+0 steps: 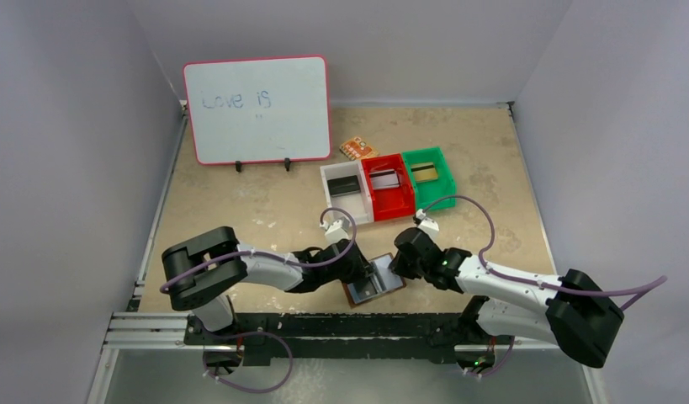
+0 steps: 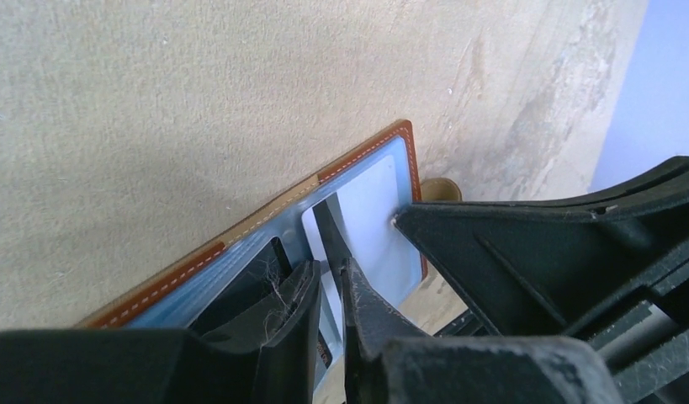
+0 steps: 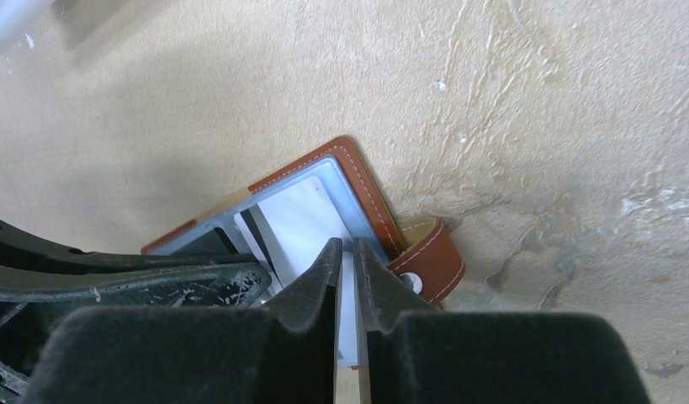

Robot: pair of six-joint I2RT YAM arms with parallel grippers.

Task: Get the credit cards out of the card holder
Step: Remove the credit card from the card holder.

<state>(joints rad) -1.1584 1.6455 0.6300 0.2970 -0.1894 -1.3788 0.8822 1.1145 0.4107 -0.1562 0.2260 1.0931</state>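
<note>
Left gripper (image 2: 328,273) and right gripper (image 3: 347,248) hung over the open wallet (image 1: 374,284) at the near edge of the table (image 1: 240,210). Each had its jaws at a slim slit, and whether either gripped anything could not be told. A pale card (image 3: 299,210) sat in the wallet's pocket. Beyond, three bins (image 1: 389,187) held cards.

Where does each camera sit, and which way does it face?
Top: above and behind the bases, looking down on the table; both arms show.
Left wrist: on left arm, looking past its fingers at the card holder.
Right wrist: on right arm, past its fingers at the card holder's tab.
Shared: both wrist views show the card holder.
</note>
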